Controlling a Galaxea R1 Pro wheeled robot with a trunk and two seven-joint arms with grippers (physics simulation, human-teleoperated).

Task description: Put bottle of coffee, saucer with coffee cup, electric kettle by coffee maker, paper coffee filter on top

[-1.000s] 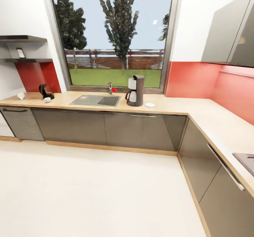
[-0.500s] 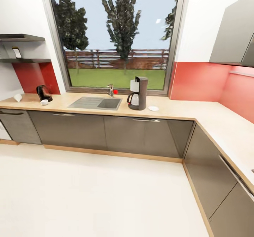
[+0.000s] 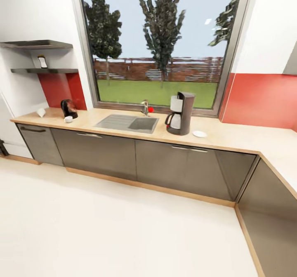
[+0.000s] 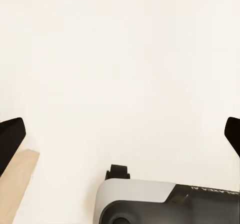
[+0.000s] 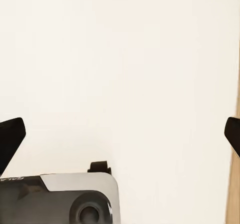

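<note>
The tall black coffee maker [image 3: 180, 113] stands on the beige kitchen countertop [image 3: 235, 137], right of the steel sink [image 3: 128, 123]. Just right of it lies the white saucer [image 3: 199, 134]. Far left on the countertop are the electric kettle [image 3: 68, 108], the small white coffee cup [image 3: 68, 119] in front of it, and the white paper coffee filter [image 3: 41, 112]. The bottle of coffee [image 3: 42, 62] sits on the wall shelf [image 3: 45, 70]. My left gripper [image 4: 120, 136] and right gripper [image 5: 120, 136] hang open over the pale floor, holding nothing.
A tap with a red knob [image 3: 146, 107] stands behind the sink, below a large window. Grey cabinets [image 3: 165, 165] run under the worktop, which turns a corner at the right [image 3: 284, 153]. Pale floor [image 3: 123, 235] lies between me and the cabinets.
The whole head view has shifted: the counter and its things now sit further right and slightly lower in the picture. Nothing on the counter has moved.
</note>
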